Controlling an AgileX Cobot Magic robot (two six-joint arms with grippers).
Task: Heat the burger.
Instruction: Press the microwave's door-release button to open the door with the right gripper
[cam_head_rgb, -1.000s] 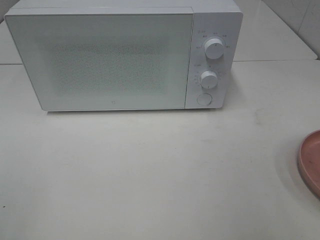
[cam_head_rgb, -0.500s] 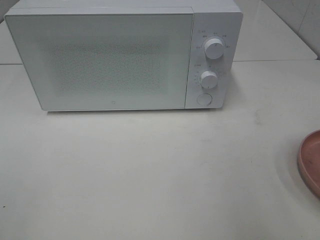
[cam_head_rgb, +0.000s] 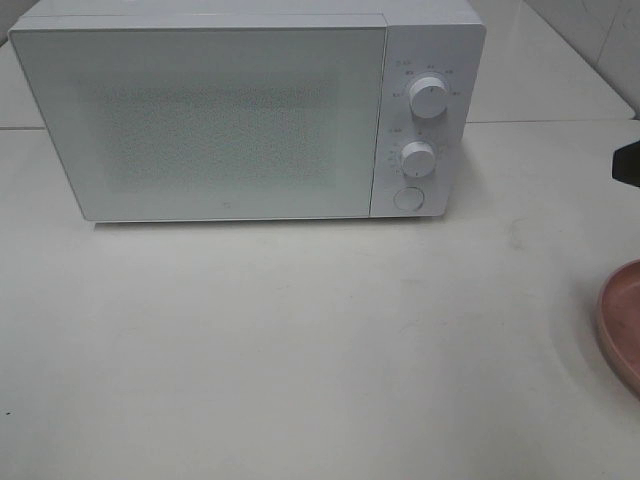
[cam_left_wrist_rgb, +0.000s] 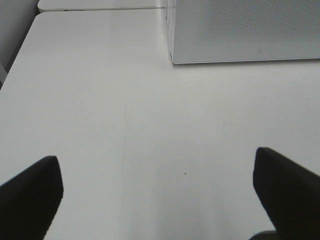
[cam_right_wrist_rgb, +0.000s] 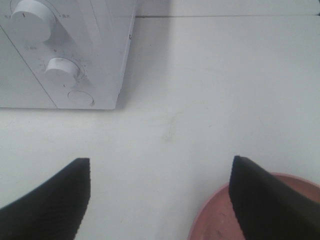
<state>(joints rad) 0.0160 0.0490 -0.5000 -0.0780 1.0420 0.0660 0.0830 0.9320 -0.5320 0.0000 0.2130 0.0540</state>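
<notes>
left gripper: jaws wide apart, nothing between them, only bare table below; both dark fingers clear of the surface
right gripper: jaws wide apart, holding nothing; ribbed dark fingers over the table
burger: not seen in any view, so its look and its place cannot be told
microwave: white, standing on the table ahead of both grippers; its lower front corner lies ahead of the left gripper, its control panel ahead of the right gripper
door: shut, with a dotted window too pale to see through
upper knob: white, round, on the panel beside the door
lower knob: white, just under the upper knob
button: round, white, lowest on the panel
plate: pink, round, on the table right under the right gripper, its rim partly hidden behind one finger; its visible part holds nothing
plate and microwave: well apart, bare table between them
dark shape at the right edge of the high view: above the plate, too little showing to tell what it is
</notes>
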